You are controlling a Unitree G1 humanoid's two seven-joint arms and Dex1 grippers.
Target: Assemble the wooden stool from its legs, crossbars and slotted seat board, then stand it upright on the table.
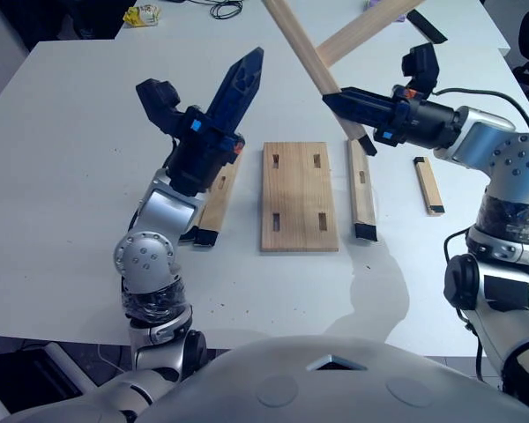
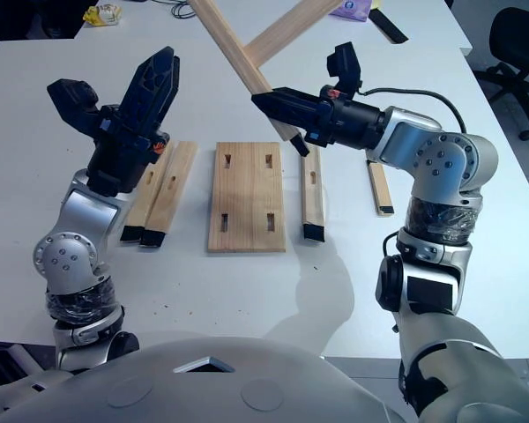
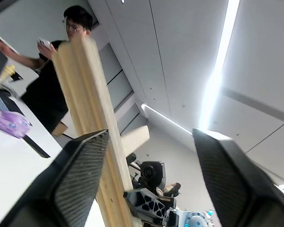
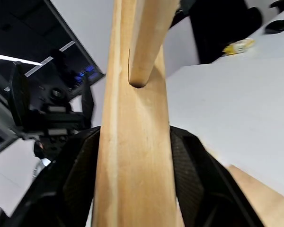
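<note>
seat board (image 1: 300, 196) lies flat on the bench (image 1: 70, 132), slots up to take legs. your right jaws clamp a joined leg and crossbar (image 1: 301, 42) raised beyond it; your left jaws gape empty over the spare legs (image 2: 170, 189).

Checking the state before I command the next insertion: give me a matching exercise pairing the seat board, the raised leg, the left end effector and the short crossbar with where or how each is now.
Things:
1. slotted seat board
2. raised leg
3. left end effector
4. short crossbar

States:
A. gripped by the right end effector, up off the table
B. open
C. lying beside the right arm
D. flat, mid-table

Pairs: 1-D, 2-A, 3-B, 4-C
</note>
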